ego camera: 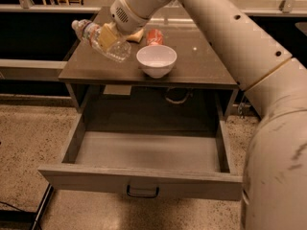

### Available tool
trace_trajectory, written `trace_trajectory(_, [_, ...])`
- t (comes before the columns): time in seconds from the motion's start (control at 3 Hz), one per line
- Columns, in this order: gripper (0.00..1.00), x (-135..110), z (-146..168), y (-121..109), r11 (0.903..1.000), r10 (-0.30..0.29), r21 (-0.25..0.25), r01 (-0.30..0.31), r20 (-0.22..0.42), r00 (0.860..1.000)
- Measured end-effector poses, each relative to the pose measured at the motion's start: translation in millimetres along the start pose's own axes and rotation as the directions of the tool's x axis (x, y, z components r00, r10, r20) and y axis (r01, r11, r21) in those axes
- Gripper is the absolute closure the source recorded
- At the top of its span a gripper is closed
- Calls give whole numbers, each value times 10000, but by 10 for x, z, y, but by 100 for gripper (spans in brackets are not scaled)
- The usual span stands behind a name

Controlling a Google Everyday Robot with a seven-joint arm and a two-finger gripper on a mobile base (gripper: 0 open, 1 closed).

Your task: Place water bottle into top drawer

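The water bottle (100, 40) is clear crinkled plastic with a white cap and reddish band. It hangs tilted, cap to the upper left, above the left part of the table top. My gripper (108, 34) is shut on the water bottle at its middle, its yellowish fingers (106, 33) around it. The top drawer (144, 174) is pulled wide open below the table and holds nothing. Its front panel has a dark pull handle (142, 192). The bottle is behind and above the drawer's left rear corner.
A white bowl (156, 59) stands near the front edge of the dark table top (201, 61). A red can (154, 36) and a tan object (136, 35) lie behind it. My large white arm (268, 104) fills the right side. The floor (29, 138) is speckled.
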State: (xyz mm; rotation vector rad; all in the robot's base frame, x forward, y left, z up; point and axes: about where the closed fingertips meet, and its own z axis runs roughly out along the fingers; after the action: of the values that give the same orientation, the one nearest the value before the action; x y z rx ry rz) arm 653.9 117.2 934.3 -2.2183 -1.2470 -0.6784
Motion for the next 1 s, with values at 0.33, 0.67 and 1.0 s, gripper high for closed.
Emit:
trace_trajectory(0.33, [100,-475,-129,-258,9854,-1574,-401,1657,1583,9748])
trace_trajectory(0.67, [100,-1149,-313,-387,9526,-2687,-666,2967,2724,9239])
trace_trajectory(1.0, [100,-1139,-269,-392,9552,-2639,-593,2900,2729,9251])
